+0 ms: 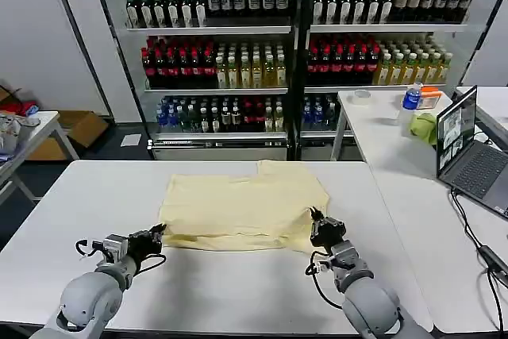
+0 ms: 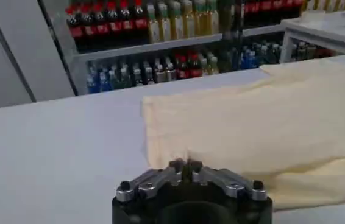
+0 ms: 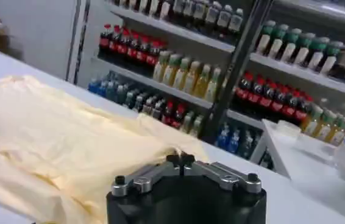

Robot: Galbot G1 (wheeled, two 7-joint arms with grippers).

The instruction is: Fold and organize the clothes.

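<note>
The clothes (image 1: 242, 206) are one pale cream-yellow garment, lying flat and folded into a rough rectangle in the middle of the white table (image 1: 95, 196). My left gripper (image 1: 159, 232) is at the garment's near left corner, jaws shut on the fabric edge (image 2: 184, 165). My right gripper (image 1: 315, 217) is at the near right corner, also shut on the fabric (image 3: 180, 159), which rises slightly there. In the left wrist view the garment (image 2: 252, 122) spreads away from the fingers; the right wrist view shows it (image 3: 44, 134) stretching off to one side.
A second white table (image 1: 413, 196) adjoins on the right with an open laptop (image 1: 468, 148), a blue-capped bottle (image 1: 411, 98), a yellow-green cloth lump (image 1: 426, 126) and a cable (image 1: 476, 236). Drink shelves (image 1: 238, 61) stand behind. A cardboard box (image 1: 79, 129) sits far left.
</note>
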